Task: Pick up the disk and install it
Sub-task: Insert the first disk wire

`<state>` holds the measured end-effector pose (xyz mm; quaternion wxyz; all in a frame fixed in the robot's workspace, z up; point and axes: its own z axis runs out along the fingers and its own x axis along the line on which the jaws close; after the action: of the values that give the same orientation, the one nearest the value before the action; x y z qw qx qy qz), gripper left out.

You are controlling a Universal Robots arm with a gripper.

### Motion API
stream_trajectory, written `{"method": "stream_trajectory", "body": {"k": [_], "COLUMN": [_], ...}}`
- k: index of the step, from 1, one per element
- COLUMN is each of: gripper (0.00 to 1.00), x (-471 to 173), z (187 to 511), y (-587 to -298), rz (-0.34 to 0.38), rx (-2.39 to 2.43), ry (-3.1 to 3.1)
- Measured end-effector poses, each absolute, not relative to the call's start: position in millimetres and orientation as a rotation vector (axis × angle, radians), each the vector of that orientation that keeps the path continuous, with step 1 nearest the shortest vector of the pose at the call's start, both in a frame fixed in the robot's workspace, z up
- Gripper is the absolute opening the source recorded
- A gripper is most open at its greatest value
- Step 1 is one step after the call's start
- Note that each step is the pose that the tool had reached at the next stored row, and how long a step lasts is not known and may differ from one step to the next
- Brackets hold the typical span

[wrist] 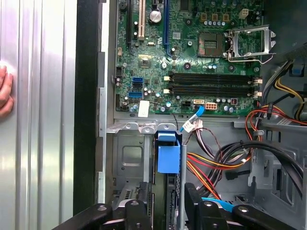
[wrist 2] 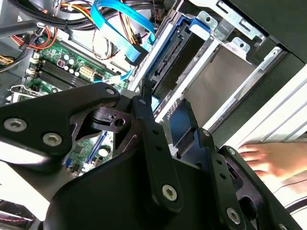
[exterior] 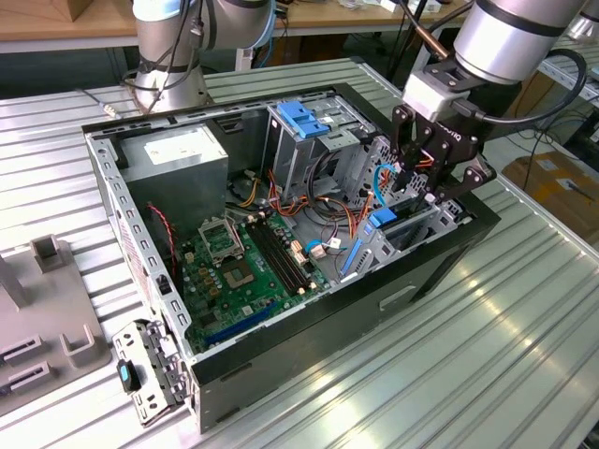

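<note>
Plainly the disk stands on edge in the drive bay; gripper straddles it, fingers released.

Green motherboard, blue-framed disk, black gripper, silver ribbed table.

My work surface: the ribbed metal table and what sits on it.

In the exterior view I see the open black computer case lying on its side across the middle of the table. A grey fixture rests at the exterior view's left, apart from the case, and a robot base stands at the far side. In the first wrist view a hand rests on the ribs near the case wall.
</note>
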<state>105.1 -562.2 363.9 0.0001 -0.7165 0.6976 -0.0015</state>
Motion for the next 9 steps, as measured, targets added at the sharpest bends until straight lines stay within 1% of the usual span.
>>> {"method": "stream_trajectory", "body": {"k": [9], "gripper": [0.43], "x": [105.1], "z": [366.9], "y": [-562.2], "rz": [-0.006], "rx": [-2.251], "ry": [2.192]}}
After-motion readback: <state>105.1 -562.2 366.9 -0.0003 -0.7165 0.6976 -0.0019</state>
